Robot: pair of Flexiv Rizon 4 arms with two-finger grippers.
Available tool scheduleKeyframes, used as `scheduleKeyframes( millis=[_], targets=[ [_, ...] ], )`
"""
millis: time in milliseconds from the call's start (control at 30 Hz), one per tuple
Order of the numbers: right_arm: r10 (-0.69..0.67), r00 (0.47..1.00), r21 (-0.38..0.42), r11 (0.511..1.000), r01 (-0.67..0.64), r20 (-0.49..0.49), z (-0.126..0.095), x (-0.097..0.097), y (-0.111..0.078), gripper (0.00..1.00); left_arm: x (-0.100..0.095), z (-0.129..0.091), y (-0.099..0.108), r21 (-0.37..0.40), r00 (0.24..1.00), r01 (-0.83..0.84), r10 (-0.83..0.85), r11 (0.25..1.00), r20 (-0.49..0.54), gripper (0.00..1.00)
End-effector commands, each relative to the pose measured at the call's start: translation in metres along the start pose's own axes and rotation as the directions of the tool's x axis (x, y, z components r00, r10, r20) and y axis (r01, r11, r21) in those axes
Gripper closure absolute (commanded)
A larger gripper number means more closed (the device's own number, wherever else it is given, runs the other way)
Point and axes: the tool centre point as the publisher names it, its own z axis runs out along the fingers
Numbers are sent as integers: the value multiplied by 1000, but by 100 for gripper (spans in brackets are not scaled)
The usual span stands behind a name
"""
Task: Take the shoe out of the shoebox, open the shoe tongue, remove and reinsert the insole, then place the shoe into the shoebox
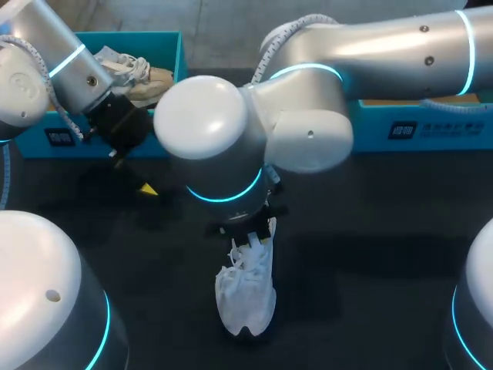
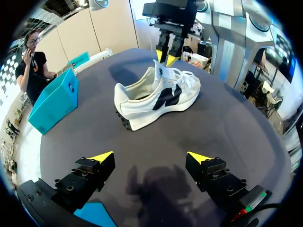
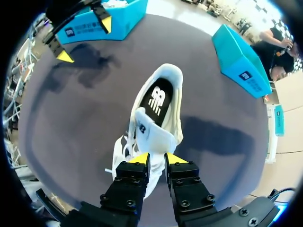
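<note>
Closest to the head camera, big white elbow of right arm [image 1: 223, 139], reaching in from 3 o'clock and covering the table's middle. Beneath it, right gripper [image 3: 157, 158], pointing straight down over white shoe [image 1: 245, 297]. Fingers drawn nearly together, only a narrow gap between them, not clear whether anything is pinched between the yellow tips. Right by raised tongue [image 3: 151, 132]; contact not clear.

Shoe out of the box, standing on its sole on dark table [image 1: 370, 270], at 6 o'clock from the table's middle. Toe toward 6 o'clock, heel end toward 12 and hidden under the wrist in the head view. Black patches on the side, laces loose. Tongue standing upright. Dark insole [image 3: 158, 97] lying inside the shoe, visible through the opening in the right wrist view.

Left arm [image 1: 54, 54] in from 10 o'clock. Left gripper [image 2: 150, 157] at 10 o'clock from the shoe, well apart from it, just in front of teal shoebox [image 1: 166, 54]. Fingers spread wide, gripping nothing, bare table beneath.

Shoebox at 11 o'clock on the table, open on top, second pale shoe [image 1: 146, 77] inside. Another teal box [image 1: 416, 127] at 2 o'clock, partly behind right arm.
</note>
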Motion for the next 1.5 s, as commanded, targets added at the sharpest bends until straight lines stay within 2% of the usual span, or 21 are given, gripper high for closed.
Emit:
scheduleKeyframes(
  millis=[33, 400, 900, 1100, 1500],
  targets=[
    [465, 885, 7, 885, -465, -39, 11, -4, -2, 79, 1, 0, 0, -3, 1000, 0, 0, 1000, 0, 0],
    [419, 905, 2, 908, -420, -67, 14, 2, 14, 78, 1, 0, 0, -3, 1000, 0, 0, 1000, 0, 0],
    [386, 912, 43, 922, -384, -138, 40, 6, 24, 77, 1, 0, 0, -3, 1000, 0, 0, 1000, 0, 0],
    [370, 921, 10, 928, -372, -124, 28, 11, 26, 77, 1, 0, 0, -3, 1000, 0, 0, 1000, 0, 0],
    [376, 924, -26, 925, -379, -73, 4, 19, 11, 76, 1, 0, 0, -3, 1000, 0, 0, 1000, 0, 0]
  ],
)
